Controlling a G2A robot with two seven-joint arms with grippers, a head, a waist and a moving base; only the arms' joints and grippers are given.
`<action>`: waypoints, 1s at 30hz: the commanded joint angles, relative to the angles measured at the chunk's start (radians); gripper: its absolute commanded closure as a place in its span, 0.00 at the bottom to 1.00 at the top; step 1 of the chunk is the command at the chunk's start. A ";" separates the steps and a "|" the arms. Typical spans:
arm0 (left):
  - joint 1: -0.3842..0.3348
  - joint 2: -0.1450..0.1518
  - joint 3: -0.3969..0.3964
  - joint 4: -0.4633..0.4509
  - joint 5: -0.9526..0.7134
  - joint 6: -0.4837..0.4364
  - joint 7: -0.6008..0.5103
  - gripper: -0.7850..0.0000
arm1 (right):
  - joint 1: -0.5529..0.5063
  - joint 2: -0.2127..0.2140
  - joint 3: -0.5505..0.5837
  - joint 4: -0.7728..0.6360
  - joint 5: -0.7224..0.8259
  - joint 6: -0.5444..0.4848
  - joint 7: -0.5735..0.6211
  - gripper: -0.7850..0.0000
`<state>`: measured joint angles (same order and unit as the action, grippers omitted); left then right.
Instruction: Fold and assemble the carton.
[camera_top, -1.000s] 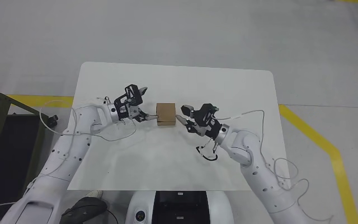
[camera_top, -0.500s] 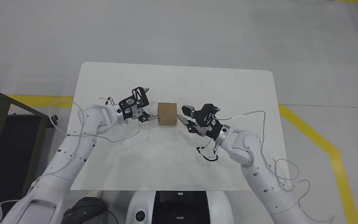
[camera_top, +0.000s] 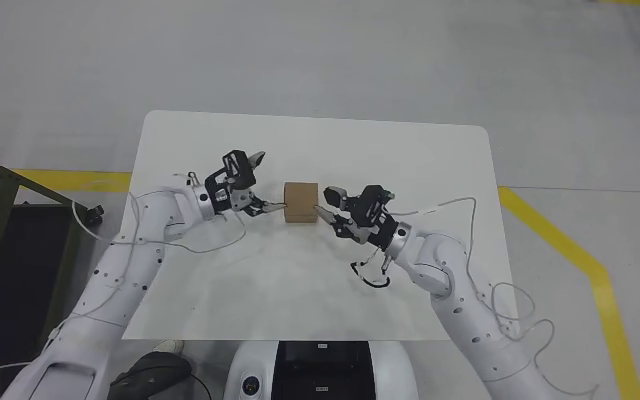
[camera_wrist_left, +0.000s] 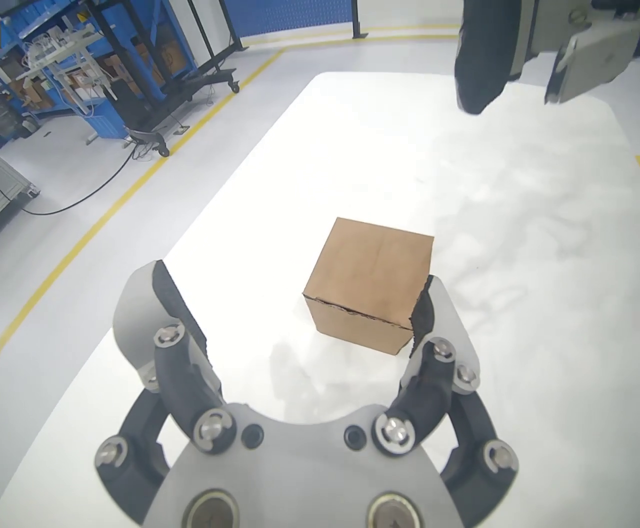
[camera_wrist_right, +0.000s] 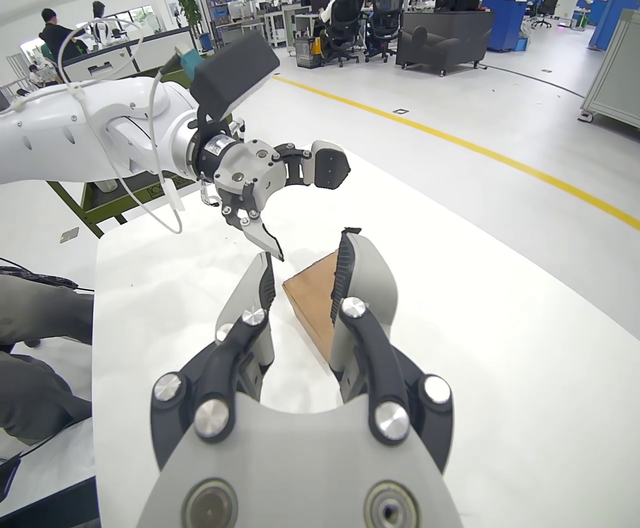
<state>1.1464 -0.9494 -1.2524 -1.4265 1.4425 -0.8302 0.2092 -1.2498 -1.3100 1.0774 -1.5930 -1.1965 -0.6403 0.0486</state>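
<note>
The carton (camera_top: 299, 203) stands near the middle of the table (camera_top: 430, 150) as a closed brown cube, flaps down and faces plain. In the left wrist view the carton (camera_wrist_left: 370, 285) shows a ragged seam along the upper edge of the side nearest that camera.

The left gripper (camera_top: 265, 185) is just beside the carton on one side, its jaws spread wide and holding nothing. In its own view the left gripper (camera_wrist_left: 292, 280) has one fingertip (camera_wrist_left: 425, 300) at the carton's near corner, touching or almost so, while the other is well off over bare table. The right wrist view shows the left gripper (camera_wrist_right: 305, 212) from the front, one finger raised high and the other pointing down at the carton (camera_wrist_right: 312, 300).

The right gripper (camera_top: 326, 201) is at the opposite side, its tips close to the carton wall. Its jaws are part open – much narrower than the left's – and grip nothing. In its own view one finger of the right gripper (camera_wrist_right: 306, 252) overlaps the carton's edge; whether it touches, I cannot tell. The left wrist view shows the right gripper (camera_wrist_left: 520, 65) beyond the carton.
</note>
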 joint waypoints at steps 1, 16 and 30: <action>0.008 0.004 -0.028 0.003 -0.012 0.018 0.009 0.00 | 0.001 0.003 0.006 0.001 -0.010 -0.013 -0.002 0.66; 0.139 0.048 -0.290 -0.091 0.016 0.074 0.094 0.00 | -0.109 0.044 0.178 -0.126 -0.097 0.060 -0.031 0.00; 0.336 0.069 -0.489 -0.197 0.002 0.082 0.144 0.00 | -0.132 0.061 0.276 -0.195 -0.051 0.105 -0.006 0.00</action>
<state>1.4690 -0.8818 -1.7194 -1.6228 1.4672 -0.7305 0.3281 -1.3819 -1.2499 1.3473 -1.7818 -1.2487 -0.5371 0.0365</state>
